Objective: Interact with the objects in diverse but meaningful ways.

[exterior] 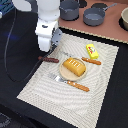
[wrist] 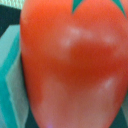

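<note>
Red round tomato (wrist: 75,65) with a green stem mark filled my wrist view; my jaws gripped it.

A mock dining setup: placemat (exterior: 95,95), grey pots (exterior: 93,16), toy pastry (exterior: 74,67).

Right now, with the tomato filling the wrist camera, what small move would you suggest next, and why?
Probably carry the tomato a little toward the bare part of the placemat and lower it. The plate already holds the pastry, so the open mat looks the likelier spot. The exterior view hides the claw's fingers.
</note>
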Motion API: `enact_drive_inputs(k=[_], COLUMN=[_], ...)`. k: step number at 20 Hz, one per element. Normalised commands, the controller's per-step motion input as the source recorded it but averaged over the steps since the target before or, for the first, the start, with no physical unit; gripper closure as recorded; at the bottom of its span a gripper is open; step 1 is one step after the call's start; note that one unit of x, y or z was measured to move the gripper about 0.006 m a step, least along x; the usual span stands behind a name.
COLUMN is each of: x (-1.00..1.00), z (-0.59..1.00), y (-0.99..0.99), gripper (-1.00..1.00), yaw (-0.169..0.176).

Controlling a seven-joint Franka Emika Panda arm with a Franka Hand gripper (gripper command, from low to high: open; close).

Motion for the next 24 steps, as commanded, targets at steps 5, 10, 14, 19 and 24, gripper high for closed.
enact_drive_inputs(k=[5,10,14,19,24], x=[0.74,0.77,0.72,0.7,0.69], z=[0.47,0.2,0.03,0.0,0.0], y=[-0.69,-0.63,-0.6,-0.59,-0.6], gripper=[1.0,1.0,1.0,1.0,1.0], yaw=[-0.058,-0.05,-0.04,-0.038,-0.038])
